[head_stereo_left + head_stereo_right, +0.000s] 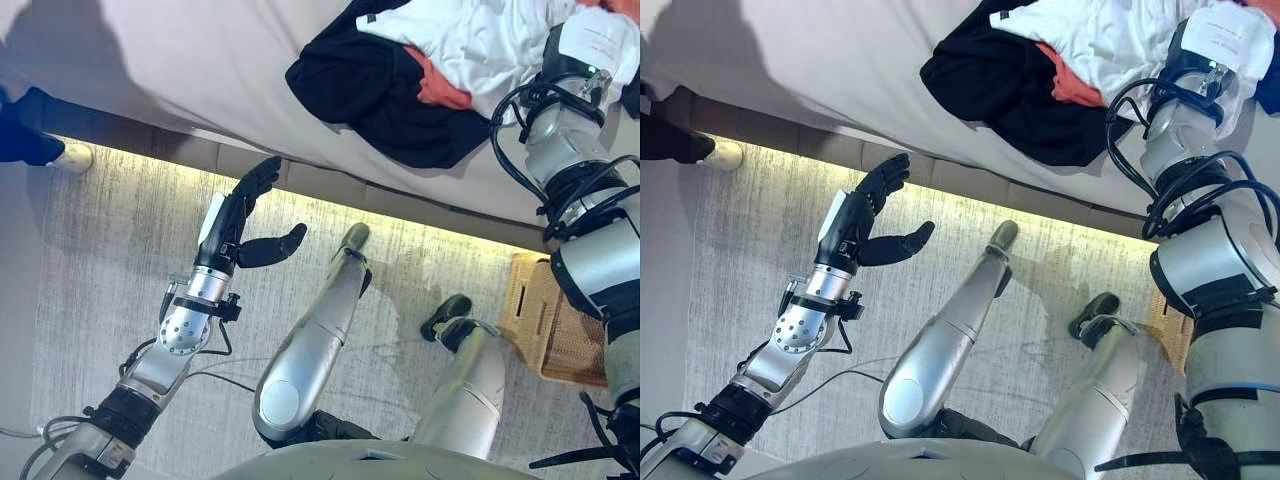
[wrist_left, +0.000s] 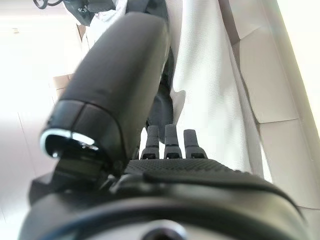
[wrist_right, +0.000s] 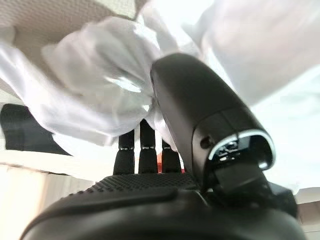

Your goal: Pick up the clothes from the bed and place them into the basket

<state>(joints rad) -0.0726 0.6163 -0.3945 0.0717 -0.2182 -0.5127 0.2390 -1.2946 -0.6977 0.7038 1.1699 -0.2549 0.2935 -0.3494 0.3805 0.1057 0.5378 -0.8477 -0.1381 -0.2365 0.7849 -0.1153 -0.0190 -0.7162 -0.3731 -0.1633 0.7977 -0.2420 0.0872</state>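
A pile of clothes lies on the bed (image 1: 180, 70) at the upper right: a black garment (image 1: 370, 95), a white garment (image 1: 480, 40) on top of it and an orange one (image 1: 440, 90) between them. My right arm reaches into the pile from the right. In the right wrist view my right hand (image 3: 150, 190) has straight fingers (image 3: 147, 145) pushed against the white cloth (image 3: 100, 75), with the thumb apart from them. My left hand (image 1: 235, 225) is open and empty, held above the floor just in front of the bed's edge.
A wicker basket (image 1: 545, 320) stands on the floor at the right, below my right arm. A person's white shoe (image 1: 30, 135) shows at the left by the bed's edge. A grey carpet (image 1: 100, 260) covers the floor.
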